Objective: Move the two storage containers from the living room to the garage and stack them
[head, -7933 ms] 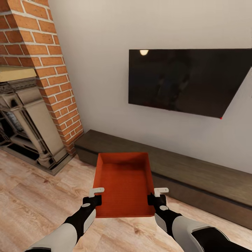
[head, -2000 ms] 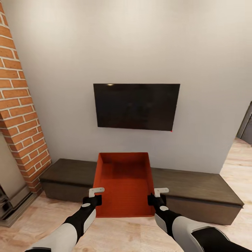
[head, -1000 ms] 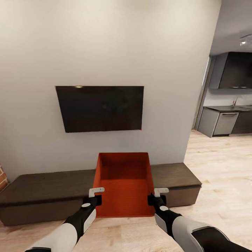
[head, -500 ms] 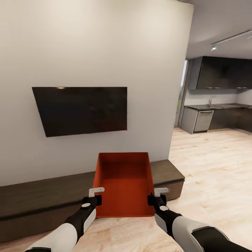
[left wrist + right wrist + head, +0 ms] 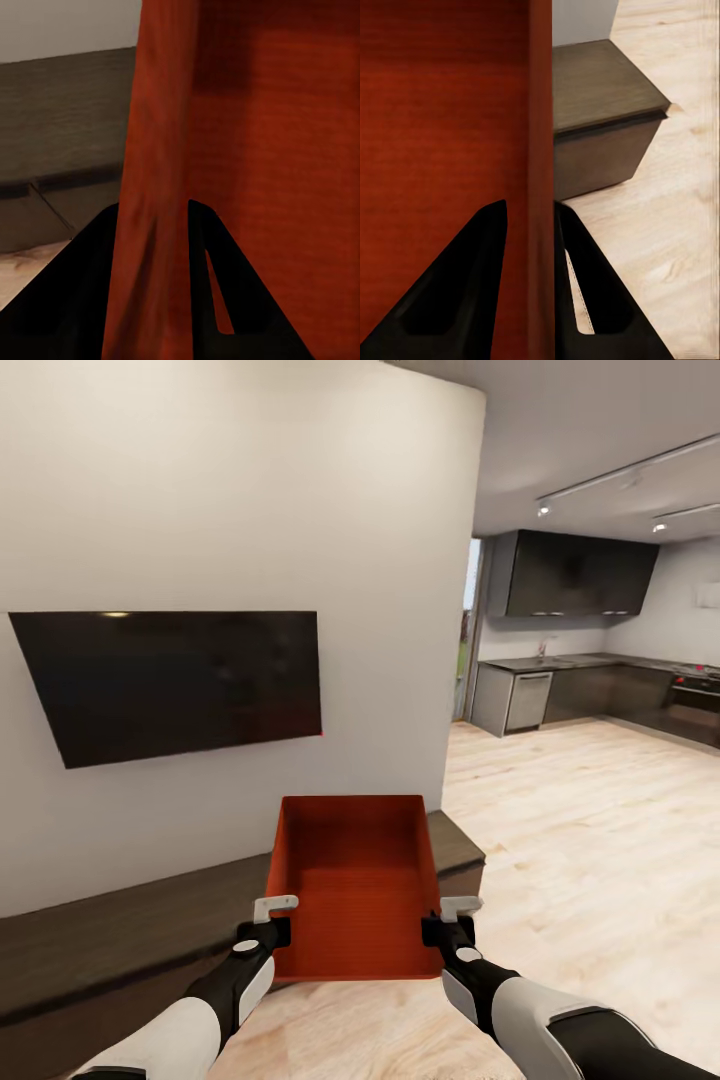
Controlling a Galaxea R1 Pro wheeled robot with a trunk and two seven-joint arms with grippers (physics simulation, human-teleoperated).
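Between both grippers, a storage container [image 5: 355, 885] carried in the living room.
Out in front of the trunk, the red-orange box (open top up) is clamped by the left gripper [image 5: 268, 920] on its left wall and the right gripper [image 5: 452, 918] on its right wall, each wall pinched between two dark fingers [image 5: 82, 300]. Beyond it run a low dark bench [image 5: 120, 930] and a wall TV [image 5: 170, 680]; far right lies a kitchen [image 5: 590, 660] across the light plank floor [image 5: 580, 840].
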